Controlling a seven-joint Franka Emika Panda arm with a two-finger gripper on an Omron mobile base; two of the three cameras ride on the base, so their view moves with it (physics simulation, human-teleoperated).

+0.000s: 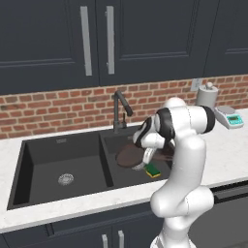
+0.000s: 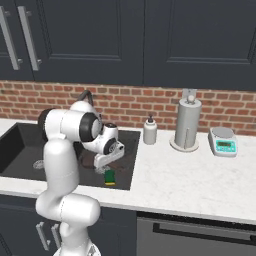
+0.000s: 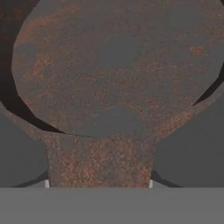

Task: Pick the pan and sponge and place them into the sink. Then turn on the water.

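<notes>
The dark brown pan (image 1: pixel 127 156) lies low in the right, narrower basin of the black sink (image 1: pixel 29 160). My gripper (image 1: pixel 145 162) reaches down into that basin and is shut on the pan's short handle. In the hand view the round pan (image 3: pixel 113 65) is very close, and its handle runs down between my two grey fingers (image 3: pixel 22 153), which press on its sides. The green-and-yellow sponge (image 1: pixel 153 169) rests on the basin floor just in front of the gripper (image 2: pixel 101 167), also seen as the sponge (image 2: pixel 109 176) from the right. No water runs from the faucet (image 1: pixel 119 109).
The wide left basin holds a silver drain (image 1: pixel 66 179). On the counter to the right stand a soap dispenser (image 2: pixel 149 131), a paper towel holder (image 2: pixel 187 122) and a small scale (image 2: pixel 223 141). Brick wall and dark cabinets rise behind.
</notes>
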